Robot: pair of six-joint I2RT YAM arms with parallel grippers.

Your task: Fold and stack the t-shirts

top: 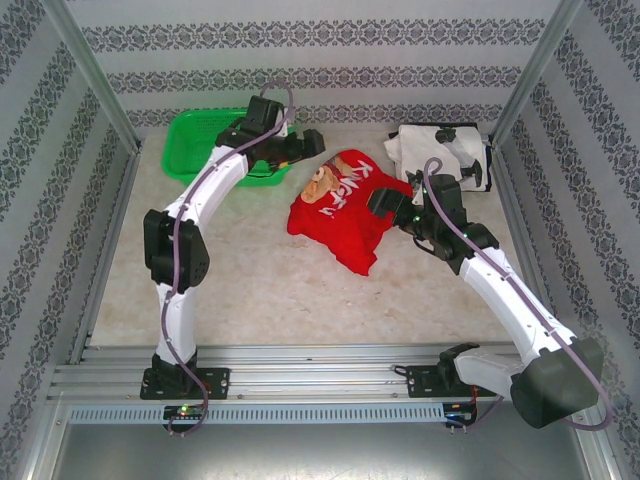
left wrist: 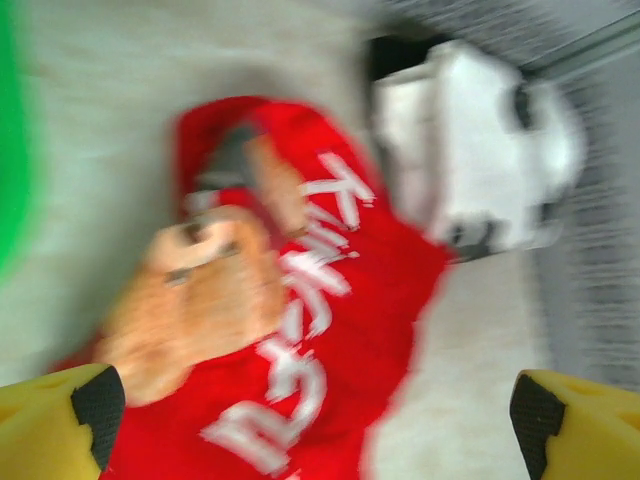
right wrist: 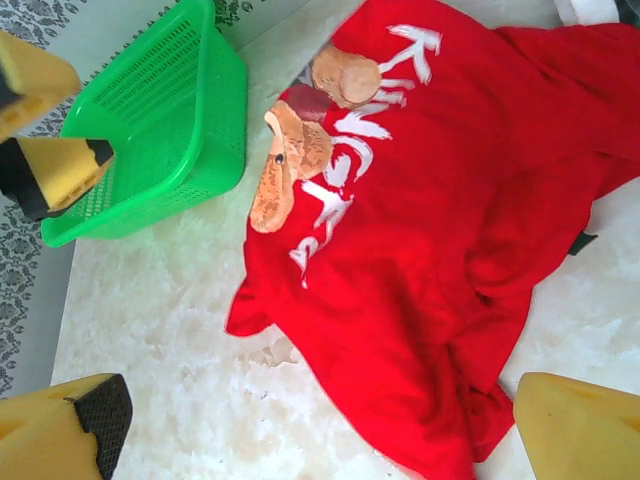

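Observation:
The red t-shirt (top: 338, 212) with the teddy-bear print lies crumpled mid-table, its white lettering facing up. At the back right, folded, rests the white t-shirt (top: 440, 150) with black blotches. My left gripper (top: 308, 143) hovers open just behind the red shirt's back-left edge. Its wrist view is blurred; the red shirt (left wrist: 340, 340) lies below the spread left gripper (left wrist: 315, 412), with the white shirt (left wrist: 470, 150) beyond. My right gripper (top: 383, 201) stands open over the red shirt's right side. In its wrist view, the right gripper (right wrist: 315, 425) is above the red shirt (right wrist: 440, 230), holding nothing.
A green mesh basket (top: 200, 145) stands at the back left, partly under the left arm, and the basket (right wrist: 150, 120) shows again from the right wrist with the left gripper's yellow fingers (right wrist: 60, 165) beside it. Patterned walls and metal posts enclose the table. Bare tabletop (top: 300, 290) lies in front.

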